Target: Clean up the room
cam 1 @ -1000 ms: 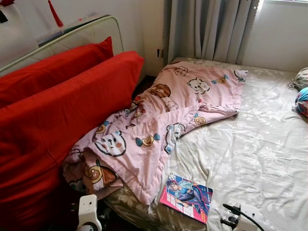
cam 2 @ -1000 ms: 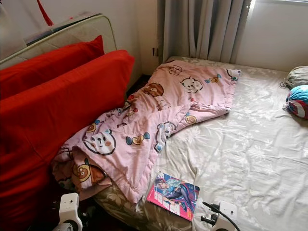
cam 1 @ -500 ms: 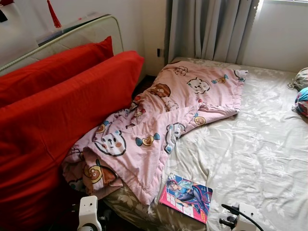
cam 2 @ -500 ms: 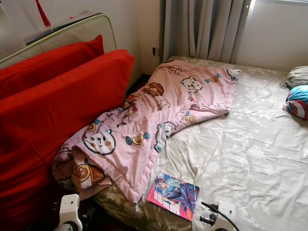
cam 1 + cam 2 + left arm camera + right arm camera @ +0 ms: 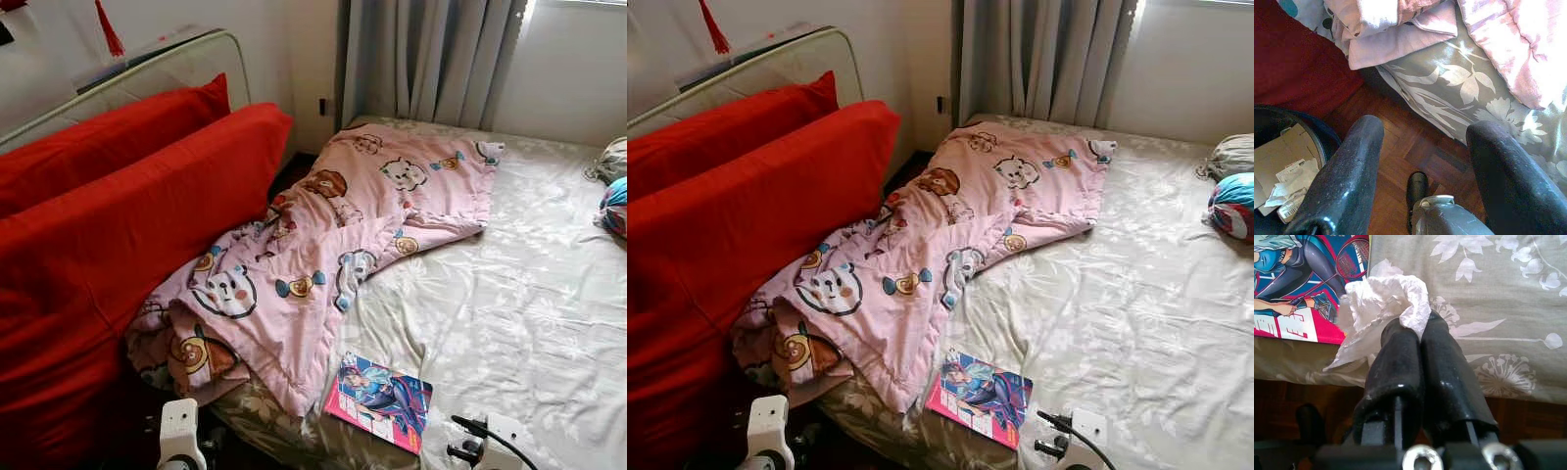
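My left tool hangs low beside the bed, its two fingers spread wide with nothing between them. Below it lies the wooden floor; off to one side of it sits a dark bin holding cardboard and paper scraps. Ahead of it, the red cushion leans against the bed, and the pink cartoon blanket hangs over the bed's edge. Between my two tools, closer to the right one, a bright comic book lies flat on the floral sheet. My right tool has its fingers pressed together on a crumpled white tissue, held just above the bed's edge, immediately beside the comic book's corner.
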Motion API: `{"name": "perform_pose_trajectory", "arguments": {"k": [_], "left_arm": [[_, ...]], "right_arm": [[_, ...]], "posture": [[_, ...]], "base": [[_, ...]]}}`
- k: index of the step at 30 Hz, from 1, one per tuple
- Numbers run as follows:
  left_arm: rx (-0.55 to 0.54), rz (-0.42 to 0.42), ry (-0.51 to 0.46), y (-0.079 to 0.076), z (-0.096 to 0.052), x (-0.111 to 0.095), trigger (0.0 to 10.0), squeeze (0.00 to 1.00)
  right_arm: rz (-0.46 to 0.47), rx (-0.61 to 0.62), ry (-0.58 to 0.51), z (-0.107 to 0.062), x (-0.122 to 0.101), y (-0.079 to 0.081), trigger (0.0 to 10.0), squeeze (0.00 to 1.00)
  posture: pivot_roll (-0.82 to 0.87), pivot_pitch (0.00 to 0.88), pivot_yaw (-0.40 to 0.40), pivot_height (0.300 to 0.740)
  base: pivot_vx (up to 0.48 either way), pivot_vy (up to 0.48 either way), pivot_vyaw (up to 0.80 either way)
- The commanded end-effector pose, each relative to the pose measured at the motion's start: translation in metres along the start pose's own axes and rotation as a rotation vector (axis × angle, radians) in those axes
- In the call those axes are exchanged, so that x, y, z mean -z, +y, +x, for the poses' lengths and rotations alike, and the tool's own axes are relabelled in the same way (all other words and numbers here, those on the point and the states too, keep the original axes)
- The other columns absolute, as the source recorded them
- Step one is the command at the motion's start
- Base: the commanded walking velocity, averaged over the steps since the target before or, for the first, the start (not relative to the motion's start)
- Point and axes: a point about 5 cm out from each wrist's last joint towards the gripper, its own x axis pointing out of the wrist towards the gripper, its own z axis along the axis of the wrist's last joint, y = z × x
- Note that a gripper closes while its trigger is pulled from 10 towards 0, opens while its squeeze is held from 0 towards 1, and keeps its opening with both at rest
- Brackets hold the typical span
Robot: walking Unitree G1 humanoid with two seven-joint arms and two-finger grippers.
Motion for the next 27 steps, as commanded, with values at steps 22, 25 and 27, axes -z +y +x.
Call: {"name": "perform_pose_trajectory", "arguments": {"k": [22,25,27], "left_arm": [[-0.012,0.0,0.037,0.0031,-0.0027,0.0092,10.0,0.0],[-0.012,0.003,0.038,0.0032,-0.0029,0.0096,10.0,0.0],[-0.011,0.004,0.039,0.0032,-0.003,0.0099,10.0,0.0]], "right_arm": [[-0.034,-0.015,0.01,0.0001,0.0002,0.0003,10.0,0.0],[-0.033,-0.014,0.011,0.0,0.0007,0.0002,10.0,0.0],[-0.036,-0.015,0.014,-0.0001,0.0012,0.0002,10.0,0.0]], "posture": [[-0.02,0.0,0.015,0.74],[-0.02,0.0,0.014,0.74],[-0.01,0.0,0.013,0.74]], "base": [[0.0,0.0,0.0],[0.0,0.0,0.0],[0.0,0.0,0.0]]}}
